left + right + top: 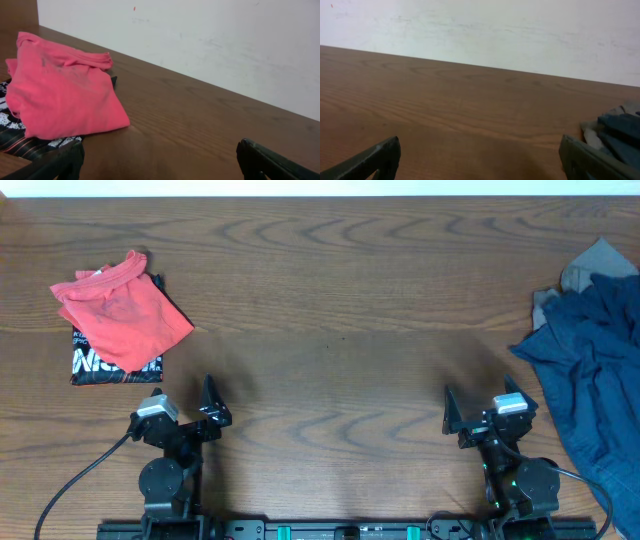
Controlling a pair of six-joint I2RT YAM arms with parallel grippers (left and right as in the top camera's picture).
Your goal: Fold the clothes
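Observation:
A folded red shirt (125,310) lies on a folded black-and-white printed garment (105,366) at the table's far left; both show in the left wrist view, the red shirt (60,95) over the printed garment (15,132). A crumpled pile of blue clothes (595,375) with a grey piece (590,270) sits at the right edge; its edge shows in the right wrist view (617,132). My left gripper (190,415) is open and empty near the front edge, (160,160). My right gripper (480,415) is open and empty, just left of the blue pile, (480,157).
The brown wooden table (340,310) stretches between the two piles. A white wall (225,40) stands behind the table's far edge. Black cables (70,485) run from the arm bases at the front.

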